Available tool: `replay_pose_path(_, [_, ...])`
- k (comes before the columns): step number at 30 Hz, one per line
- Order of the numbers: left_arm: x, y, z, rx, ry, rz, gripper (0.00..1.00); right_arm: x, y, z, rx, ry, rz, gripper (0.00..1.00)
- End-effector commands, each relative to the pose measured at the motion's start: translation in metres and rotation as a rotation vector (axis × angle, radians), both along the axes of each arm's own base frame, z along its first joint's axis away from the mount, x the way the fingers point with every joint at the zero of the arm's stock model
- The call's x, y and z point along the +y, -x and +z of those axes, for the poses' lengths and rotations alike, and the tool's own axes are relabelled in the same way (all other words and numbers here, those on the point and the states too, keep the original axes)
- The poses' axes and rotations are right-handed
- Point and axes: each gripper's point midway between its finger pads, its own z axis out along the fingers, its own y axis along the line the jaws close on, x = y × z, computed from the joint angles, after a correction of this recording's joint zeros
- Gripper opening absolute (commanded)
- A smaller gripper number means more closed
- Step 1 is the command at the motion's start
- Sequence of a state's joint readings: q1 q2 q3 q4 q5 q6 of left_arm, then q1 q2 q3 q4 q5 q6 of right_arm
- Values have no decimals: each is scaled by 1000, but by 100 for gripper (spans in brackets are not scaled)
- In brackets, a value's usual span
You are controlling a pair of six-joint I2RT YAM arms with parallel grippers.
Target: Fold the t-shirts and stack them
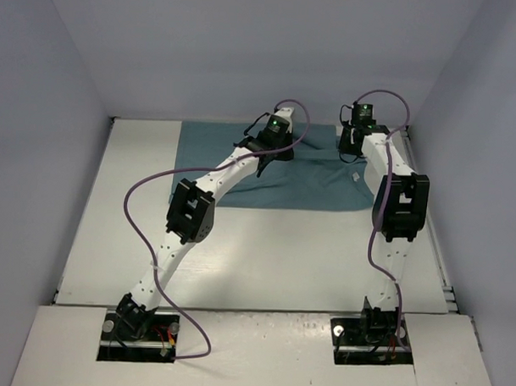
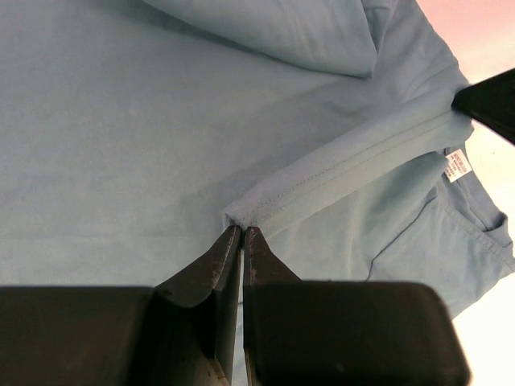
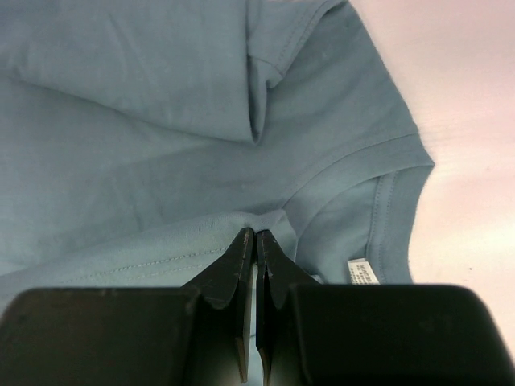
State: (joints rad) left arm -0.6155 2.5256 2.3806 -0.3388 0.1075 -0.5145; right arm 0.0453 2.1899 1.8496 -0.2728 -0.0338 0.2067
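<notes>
The teal-blue t-shirt (image 1: pixel 242 171) lies partly folded at the far side of the white table. My left gripper (image 1: pixel 272 153) is near its far middle. In the left wrist view it (image 2: pixel 242 228) is shut on a stitched hem edge of the t-shirt (image 2: pixel 121 121). My right gripper (image 1: pixel 355 145) is at the shirt's far right corner. In the right wrist view it (image 3: pixel 255 232) is shut on a hem fold of the t-shirt (image 3: pixel 121 96) beside the collar (image 3: pixel 386 201). The white label (image 3: pixel 364 272) shows inside the collar, and also in the left wrist view (image 2: pixel 459 166).
The white table (image 1: pixel 281 262) is boxed in by grey walls at the back and both sides. Purple cables loop off both arms. The table's right edge has a metal rail (image 1: pixel 442 267).
</notes>
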Motion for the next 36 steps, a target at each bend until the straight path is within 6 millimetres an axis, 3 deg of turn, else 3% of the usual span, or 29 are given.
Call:
replay_pose_path(1, [-1,-17,56,-100,110,25,0,3,-21,48,-129,-27,16,0])
replay_pose_path(5, [-1,-18,53,-86,124,26,0,3,-35,63,-174,-22,29,0])
replay_pose_path(9, [4,-21,42,-52,130,48,4,2,-41,60,-178,-26,27,3])
replay_pose_path(12, [13,-22,44,-49,122,58,42,3,-41,55,-168,-24,33,21])
replay_pose_path(14, [27,-25,60,-73,114,78,56,3,-40,63,-181,-24,39,29])
replay_pose_path(17, [63,-22,116,-149,92,105,64,9,-34,95,-232,-25,55,40])
replay_pose_path(20, [111,5,135,-138,-40,122,64,25,-12,135,-287,-29,85,43])
replay_pose_path(21, [127,17,158,-179,-65,123,64,36,-5,139,-290,-33,106,43])
replay_pose_path(22, [142,30,158,-171,-103,129,64,46,5,140,-285,-32,123,43])
replay_pose_path(24, [162,53,124,-91,-180,133,64,55,24,132,-255,-36,135,43])
replay_pose_path(25, [184,71,128,-87,-207,157,64,65,36,122,-225,-49,142,43])
replay_pose_path(26, [199,85,101,-26,-246,164,64,68,48,107,-187,-73,138,42])
replay_pose_path(28, [227,109,85,20,-278,196,64,71,65,81,-126,-100,123,42])
replay_pose_path(30, [252,129,55,99,-310,229,64,71,83,50,-59,-110,108,41])
replay_pose_path(32, [265,142,35,144,-327,241,64,71,97,28,-15,-116,96,41])
replay_pose_path(36, [284,146,-6,194,-383,261,63,70,126,-27,83,-137,73,40])
